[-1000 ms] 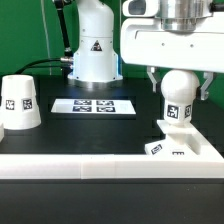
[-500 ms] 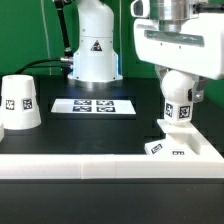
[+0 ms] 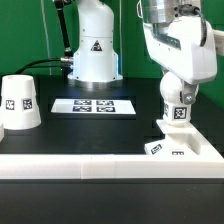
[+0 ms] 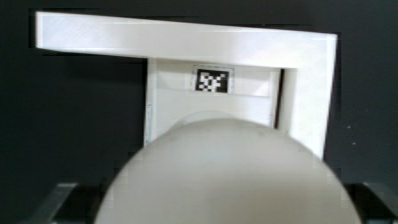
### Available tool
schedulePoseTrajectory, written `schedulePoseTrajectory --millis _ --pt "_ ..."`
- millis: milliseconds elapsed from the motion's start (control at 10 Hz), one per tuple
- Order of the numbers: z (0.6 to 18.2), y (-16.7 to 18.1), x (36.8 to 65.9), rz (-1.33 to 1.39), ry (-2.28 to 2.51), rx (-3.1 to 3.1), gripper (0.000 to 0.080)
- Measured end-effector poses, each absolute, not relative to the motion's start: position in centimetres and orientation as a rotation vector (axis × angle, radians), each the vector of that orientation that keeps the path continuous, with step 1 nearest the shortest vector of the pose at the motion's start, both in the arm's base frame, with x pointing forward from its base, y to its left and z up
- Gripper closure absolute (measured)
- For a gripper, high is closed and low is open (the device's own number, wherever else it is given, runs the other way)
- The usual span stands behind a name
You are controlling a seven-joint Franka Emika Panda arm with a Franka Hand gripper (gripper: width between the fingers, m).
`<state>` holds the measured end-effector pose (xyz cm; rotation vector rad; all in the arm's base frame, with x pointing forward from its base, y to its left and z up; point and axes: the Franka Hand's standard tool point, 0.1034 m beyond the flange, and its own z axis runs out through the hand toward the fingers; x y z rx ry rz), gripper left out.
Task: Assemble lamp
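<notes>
The white ball-shaped bulb stands upright with its tagged neck on the low wedge-shaped base at the exterior view's right. My gripper comes down from above, shut on the bulb's round top with a finger on each side. In the wrist view the bulb fills the foreground, with the dark fingers at its sides and the base with its tag beyond it. The cone-shaped shade stands alone at the exterior view's left.
The marker board lies flat in the middle, in front of the robot's white pedestal. The long white rail border runs along the front, and its corner wraps around the base.
My hand has turned about its vertical axis over the bulb and now looks skewed. The bulb stays in the same spot on the base.
</notes>
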<state>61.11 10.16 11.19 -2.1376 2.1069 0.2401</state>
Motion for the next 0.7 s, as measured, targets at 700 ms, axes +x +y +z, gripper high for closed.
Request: schedulePoseTrajectory --millis 700 --pt "11.41 10.68 61.26 0.161 1.458 -2.613 0.0100"
